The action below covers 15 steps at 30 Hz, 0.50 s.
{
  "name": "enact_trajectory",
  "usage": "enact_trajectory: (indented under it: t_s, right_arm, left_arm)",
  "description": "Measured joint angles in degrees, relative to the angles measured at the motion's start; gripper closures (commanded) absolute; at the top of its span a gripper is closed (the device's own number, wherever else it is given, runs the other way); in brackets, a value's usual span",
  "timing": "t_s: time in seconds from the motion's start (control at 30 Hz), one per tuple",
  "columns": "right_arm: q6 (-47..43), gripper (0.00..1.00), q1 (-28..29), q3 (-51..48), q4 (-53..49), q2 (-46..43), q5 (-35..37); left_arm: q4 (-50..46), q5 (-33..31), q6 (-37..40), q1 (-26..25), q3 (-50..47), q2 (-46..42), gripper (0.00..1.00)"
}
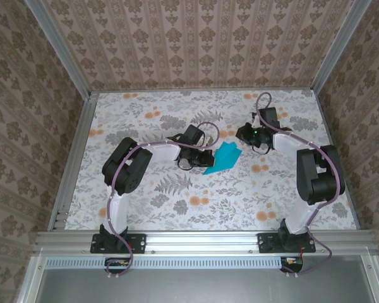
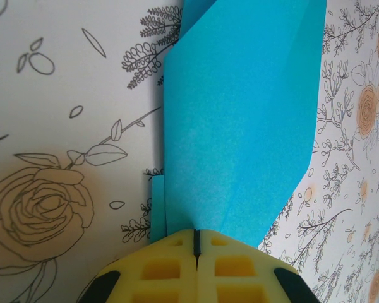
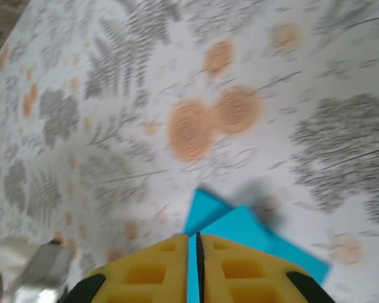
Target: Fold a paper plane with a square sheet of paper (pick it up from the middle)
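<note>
Yellow left fingers (image 2: 161, 268) sit right up at the lens, pressed tight together with the turquoise paper (image 2: 240, 126) lying flat under their tips, so they're pressing down on its narrower end. From there the paper widens out over the floral tabletop (image 2: 63, 95), with a thin folded strip poking out on the left near the tips. Right fingers (image 3: 158, 268) are slightly apart, hanging over the tabletop with a blue corner of the paper just past the tips. I can't tell if they actually touch it, that view is pretty blurry. From above, the left arm (image 1: 129, 167) is bent at the elbow and reaches in toward the middle. The right arm (image 1: 316, 173) folds up and comes back in from the other side, so the paper ends up between the two wrists. Paper is about dead centre, pointy end aimed near-left. Loads of open tabletop all round it, and the patterned walls (image 1: 196, 44) and the metal rail (image 1: 202, 238) at the near edge are well away
</note>
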Motion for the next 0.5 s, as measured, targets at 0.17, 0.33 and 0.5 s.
enact_trajectory:
  t_s: [0.17,0.33,0.5]
  right_arm:
    - [0.9,0.89,6.34,-3.67,0.39,-0.94,-1.09]
    - [2.89,0.91,7.98,-6.88,1.07,0.7,-2.97]
    - [4.76,0.91,8.66,-7.76,4.11,4.48,-5.42]
  left_arm:
    - [-0.04,0.0,0.0,0.0,0.07,0.02,1.0]
    - [-0.37,-0.02,0.0,0.0,0.26,0.07,1.0]
    - [-0.61,-0.15,0.0,-0.02,0.39,0.07,1.0]
